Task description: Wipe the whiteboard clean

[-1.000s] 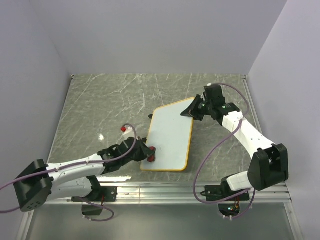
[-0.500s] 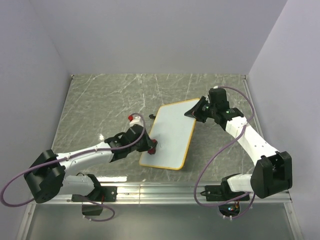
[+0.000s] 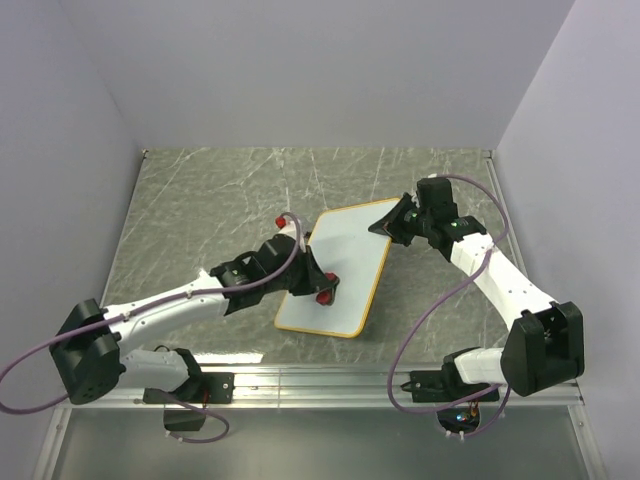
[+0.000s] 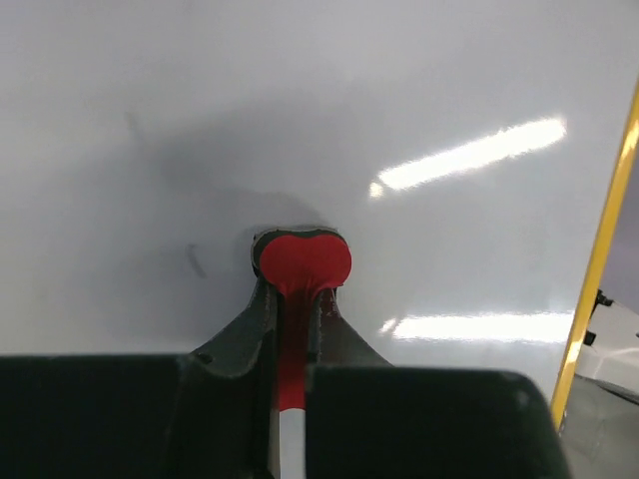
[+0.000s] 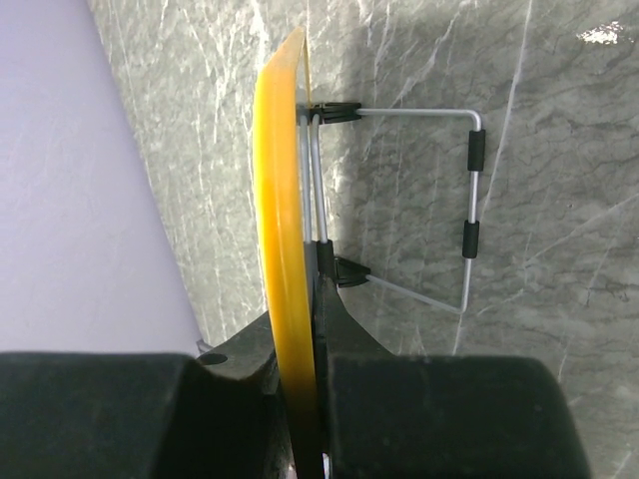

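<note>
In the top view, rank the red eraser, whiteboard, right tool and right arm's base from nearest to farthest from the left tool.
1. The red eraser, clamped in the left tool itself.
2. The whiteboard, directly beneath it, mid-table.
3. The right tool, gripping the board's far right corner.
4. The right arm's base, at the table's near right edge.

The whiteboard (image 3: 350,262) — a flat white rectangle with a thin yellow-orange rim and rounded corners — lay askew. Its far right corner was clamped between the jaws of the right gripper (image 3: 384,227), rim edge-on to them. Its near half sat under the jaws of the left gripper (image 3: 323,290) — almost clean there, with faint grey flecks just left of them.
</note>
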Controlling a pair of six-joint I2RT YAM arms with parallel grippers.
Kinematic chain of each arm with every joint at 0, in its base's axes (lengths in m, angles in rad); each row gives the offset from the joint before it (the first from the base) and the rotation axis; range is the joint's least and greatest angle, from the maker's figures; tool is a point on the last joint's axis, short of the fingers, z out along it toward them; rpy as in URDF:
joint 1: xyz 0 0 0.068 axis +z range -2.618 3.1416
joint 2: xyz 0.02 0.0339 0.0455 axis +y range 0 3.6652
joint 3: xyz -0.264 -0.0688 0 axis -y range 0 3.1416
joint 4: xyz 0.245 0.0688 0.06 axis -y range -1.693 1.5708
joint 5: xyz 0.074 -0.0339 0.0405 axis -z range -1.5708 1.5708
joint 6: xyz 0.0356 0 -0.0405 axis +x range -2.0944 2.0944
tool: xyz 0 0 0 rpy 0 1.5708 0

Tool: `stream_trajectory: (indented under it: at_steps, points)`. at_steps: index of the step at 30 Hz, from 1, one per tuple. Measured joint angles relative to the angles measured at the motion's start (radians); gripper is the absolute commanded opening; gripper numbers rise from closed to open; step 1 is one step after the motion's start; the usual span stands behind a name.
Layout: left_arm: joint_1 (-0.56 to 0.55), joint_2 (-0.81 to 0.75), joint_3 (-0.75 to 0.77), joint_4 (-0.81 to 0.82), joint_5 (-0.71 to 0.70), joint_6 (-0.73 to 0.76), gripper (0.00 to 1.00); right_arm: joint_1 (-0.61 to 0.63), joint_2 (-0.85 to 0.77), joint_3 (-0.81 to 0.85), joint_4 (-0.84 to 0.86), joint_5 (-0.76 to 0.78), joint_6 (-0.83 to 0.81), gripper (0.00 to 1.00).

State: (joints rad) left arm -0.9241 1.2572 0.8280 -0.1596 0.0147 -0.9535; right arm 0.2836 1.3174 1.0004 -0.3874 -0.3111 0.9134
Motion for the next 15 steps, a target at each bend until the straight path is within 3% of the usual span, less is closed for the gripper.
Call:
stream_trajectory:
  at_steps: [6,11,15]
  points:
    - [0.166,-0.056,-0.039,-0.040,0.051,0.050,0.00,0.001,0.000,0.000,-0.001,0.007,0.009,0.00]
    - [0.240,0.122,-0.122,0.025,0.101,0.095,0.00,0.002,0.000,0.002,-0.002,0.003,-0.006,0.00]
    - [0.275,0.161,-0.098,0.039,0.112,0.134,0.00,0.000,-0.003,0.012,-0.018,0.019,-0.005,0.00]
